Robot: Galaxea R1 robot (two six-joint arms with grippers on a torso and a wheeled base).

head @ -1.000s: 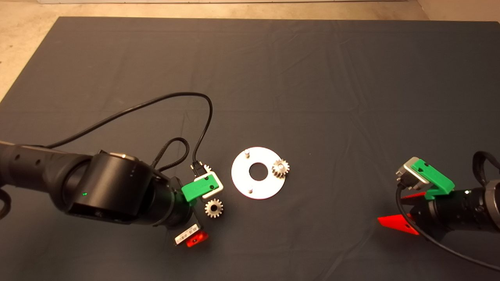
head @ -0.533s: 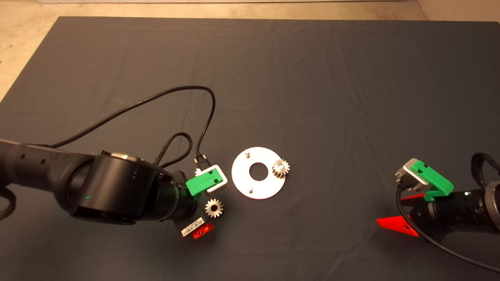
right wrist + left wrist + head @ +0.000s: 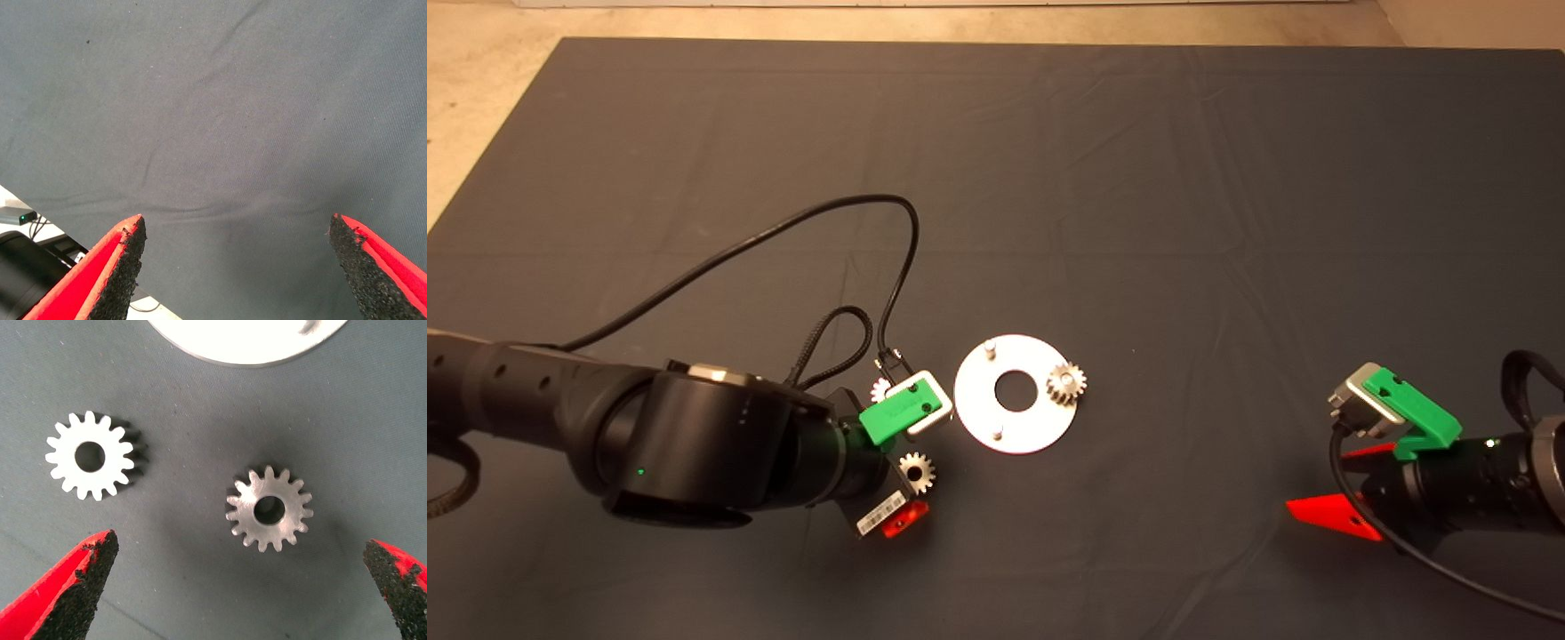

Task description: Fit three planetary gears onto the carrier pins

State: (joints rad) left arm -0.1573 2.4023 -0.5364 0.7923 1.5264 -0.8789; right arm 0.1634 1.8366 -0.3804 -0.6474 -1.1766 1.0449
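Observation:
The round silver plate [image 3: 1040, 425] lies mid-mat. One planetary gear [image 3: 1065, 384] sits on the plate's right carrier pin. The far pin [image 3: 989, 348] and the near pin [image 3: 997, 435] stand bare. A second gear [image 3: 916, 471] lies flat on the mat left of the plate. My left gripper [image 3: 243, 555] hangs open just above it, one finger on each side of this gear [image 3: 269, 509], apart from it. A third gear [image 3: 90, 455] lies beside it, mostly hidden under the green mount in the head view. My right gripper [image 3: 1318, 482] waits open at the lower right.
A black cable [image 3: 800, 218] loops over the mat behind the left arm. The plate's edge [image 3: 247, 347] lies just beyond the two loose gears. Bare dark mat [image 3: 220, 120] fills the right wrist view. Pale floor [image 3: 480, 107] borders the mat's far left.
My left gripper has slid right and slightly toward the far edge, bringing its open fingers around the loose gear. The gears, the plate and the right arm have stayed put.

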